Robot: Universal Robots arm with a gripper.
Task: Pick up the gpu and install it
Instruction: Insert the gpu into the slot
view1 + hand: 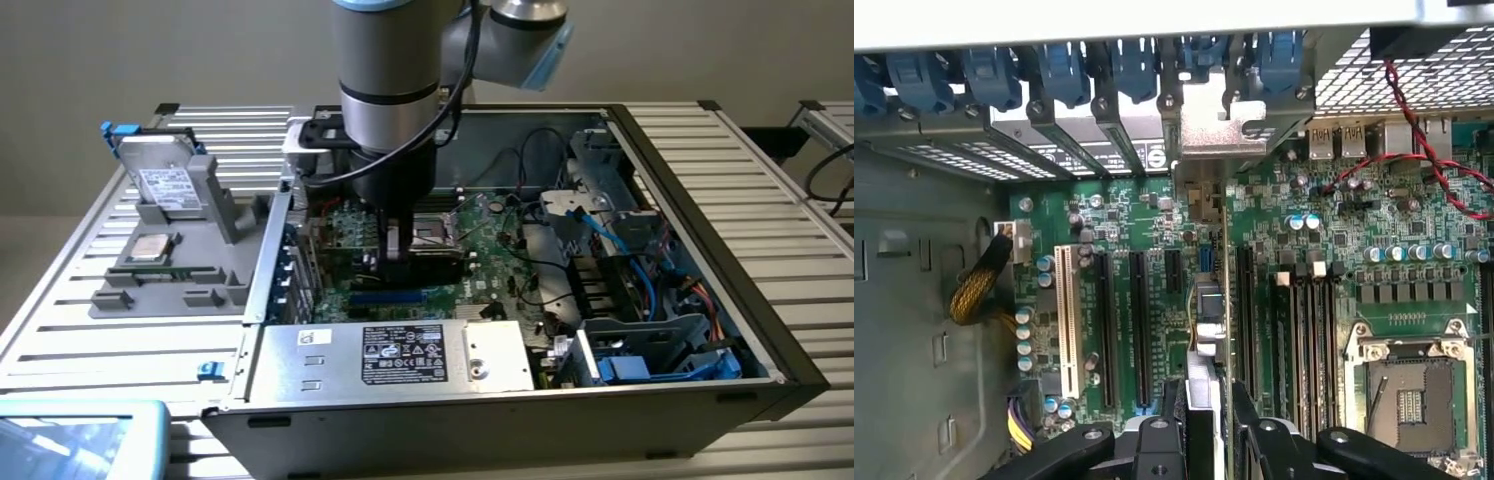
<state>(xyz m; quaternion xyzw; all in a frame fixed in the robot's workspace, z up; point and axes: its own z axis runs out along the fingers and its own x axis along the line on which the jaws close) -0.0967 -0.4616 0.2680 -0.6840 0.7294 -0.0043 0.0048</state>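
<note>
gripper [1206, 425]: black fingers [1159, 440] part-closed, one each side of the gpu's upper edge, clamped on it. Gap between them is only card-thick.
gpu [1204, 300]: held edge-on, standing upright over the motherboard, seen as a thin strip running from the fingers toward the case's rear wall. Silver end bracket [1219, 125] sits up against the rear slot openings. In the exterior view the card [430, 262] is a dark block just below the gripper, down inside the case.
seating: card lies in line with a slot between the black expansion slots and the memory slots; can't tell if the edge connector is fully in.
arm [390, 90]: wrist column vertical, tool pointing straight down into the open pc case [747, 330], over the middle of the board. Black cable loops off the wrist.
motherboard [1294, 250]: green, empty cpu socket [1409, 385] beside the card, white slot [1065, 320] on its other side.
rear brackets: row of blue retention clips [1064, 70] along the slot covers.
psu [387, 355]: silver box with label, near edge of the case.
outside case: grey parts tray [174, 275] on the exterior view's left, holding a silver drive [171, 188] with white label, upright, and a cpu [151, 246] lying flat.
</note>
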